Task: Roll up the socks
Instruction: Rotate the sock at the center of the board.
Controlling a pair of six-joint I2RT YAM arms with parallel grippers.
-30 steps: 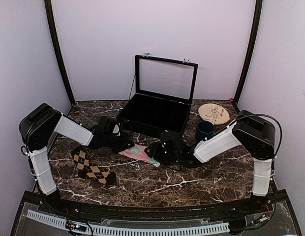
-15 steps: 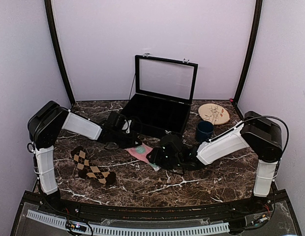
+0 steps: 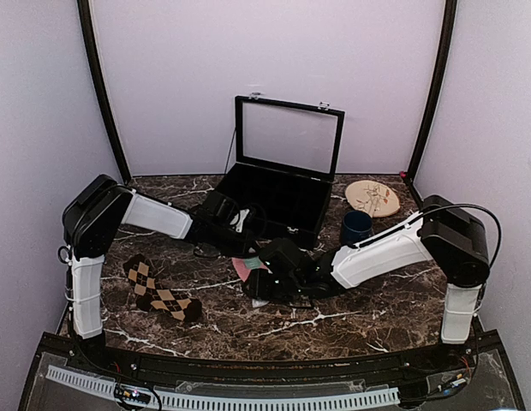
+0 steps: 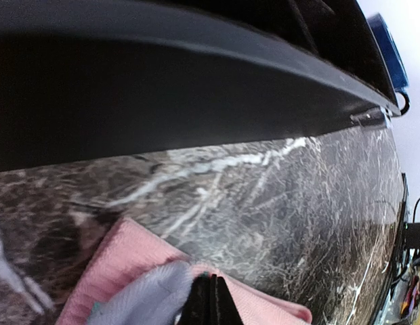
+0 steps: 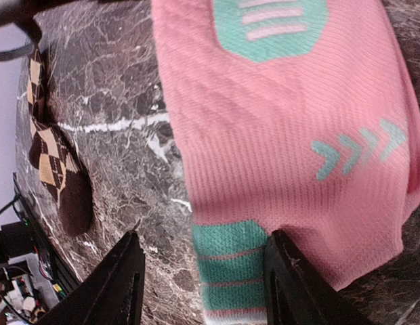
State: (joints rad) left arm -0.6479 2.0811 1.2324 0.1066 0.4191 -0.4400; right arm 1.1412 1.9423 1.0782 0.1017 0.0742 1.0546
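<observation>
Nothing legible anywhere: no letters, numbers, brand names or labels in any view. Closest to a sign: a row of teal chevrons (image 5: 359, 152) knitted into the pink sock (image 5: 264, 135), clear in the right wrist view. Also on that sock, a teal patch (image 5: 271, 24) crossed by pale stripes, and a second striped teal band (image 5: 230, 271) at its end; pattern only, no writing. On the round wooden disc (image 3: 372, 198) at the far right of the desk (image 3: 351, 321), faint drawn marks, too small to make out.
</observation>
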